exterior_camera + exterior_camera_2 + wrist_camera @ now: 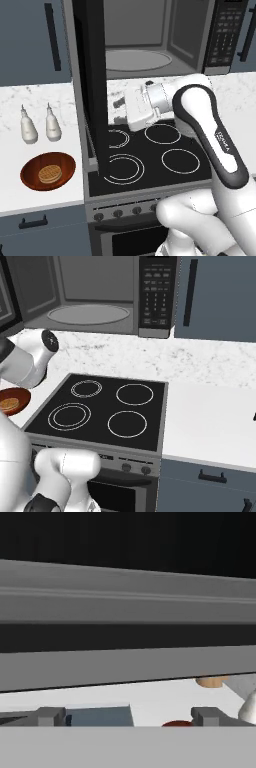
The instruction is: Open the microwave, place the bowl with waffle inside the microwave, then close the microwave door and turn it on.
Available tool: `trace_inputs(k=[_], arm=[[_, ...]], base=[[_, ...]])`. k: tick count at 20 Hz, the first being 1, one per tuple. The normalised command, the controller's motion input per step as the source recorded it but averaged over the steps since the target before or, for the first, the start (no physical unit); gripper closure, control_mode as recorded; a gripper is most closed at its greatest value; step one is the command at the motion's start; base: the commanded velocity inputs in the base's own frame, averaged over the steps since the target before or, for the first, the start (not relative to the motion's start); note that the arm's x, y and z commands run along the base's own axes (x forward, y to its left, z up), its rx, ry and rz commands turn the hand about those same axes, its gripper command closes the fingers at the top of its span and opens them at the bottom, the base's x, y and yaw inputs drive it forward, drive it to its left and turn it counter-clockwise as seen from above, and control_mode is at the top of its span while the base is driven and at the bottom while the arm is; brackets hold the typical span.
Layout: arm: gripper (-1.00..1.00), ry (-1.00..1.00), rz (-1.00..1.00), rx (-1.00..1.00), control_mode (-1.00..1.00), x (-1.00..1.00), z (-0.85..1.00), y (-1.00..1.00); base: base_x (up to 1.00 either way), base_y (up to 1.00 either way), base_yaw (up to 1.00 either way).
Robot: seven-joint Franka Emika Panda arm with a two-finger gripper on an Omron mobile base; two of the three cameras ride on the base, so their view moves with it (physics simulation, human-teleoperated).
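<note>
From the left base camera, the microwave door (92, 85) stands swung wide open and the gripper (118, 111) sits just beside its edge, while the bowl (48, 171) holding the waffle (50, 174) waits on the counter (30, 197) at 8 o'clock. From the right base camera, the bowl (13, 400) peeks at 9 o'clock behind the arm, so I judge a sweep toward it could clip the door. In the hand camera, the 2 fingertips (50, 716) stand wide apart and empty under the door's grey frame (125, 662), which risks a bump.

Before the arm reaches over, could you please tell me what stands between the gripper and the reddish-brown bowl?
In the left base view, the swung-open grey-framed microwave door stands between the open gripper and the glossy bowl.
</note>
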Motion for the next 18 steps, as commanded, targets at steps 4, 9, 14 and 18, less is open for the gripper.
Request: trace_inputs(k=[4,9,14,18], arm=[[-1.00,0.15,-0.20,0.09,-1.00,-0.43,-0.16,-0.94],[-1.00,0.22,-0.24,0.01,-1.00,0.47,-0.52,-0.07],[-1.00,0.13,-0.01,0.01,-1.00,0.42,-0.42,-0.01],[-1.00,0.29,0.00,-0.01,-1.00,0.49,-0.47,0.00]], base=[[0.00,0.00,0.00],[0.00,0.00,0.00],[0.00,0.00,0.00],[0.00,0.00,0.00]])
